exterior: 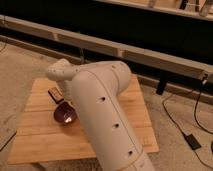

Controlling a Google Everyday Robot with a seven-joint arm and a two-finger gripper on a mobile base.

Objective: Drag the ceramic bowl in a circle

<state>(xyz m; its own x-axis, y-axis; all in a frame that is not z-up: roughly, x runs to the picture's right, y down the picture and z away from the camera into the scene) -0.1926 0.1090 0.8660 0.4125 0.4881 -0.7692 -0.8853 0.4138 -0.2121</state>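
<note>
Camera view: A large white robot arm (102, 112) fills the middle of the scene, reaching from the lower right down to a low wooden slatted counter (37, 142). The ceramic bowl (63, 115), dark purple and glossy, sits on the left half of the counter, its right side hidden behind the arm. The gripper is out of sight behind the arm's bulk, down at the bowl's right side. Its fingers are pressed together, but whether they pinch the bowl's rim cannot be seen. A small dark flat object (55, 94) lies on the counter just behind the bowl.

The step in hand appears to be the drag itself, with the bowl partway round its loop. The next move probably calls for steady contact and a smooth curve that avoids the dark object.

No brand, label or writing can be read anywhere.
</note>
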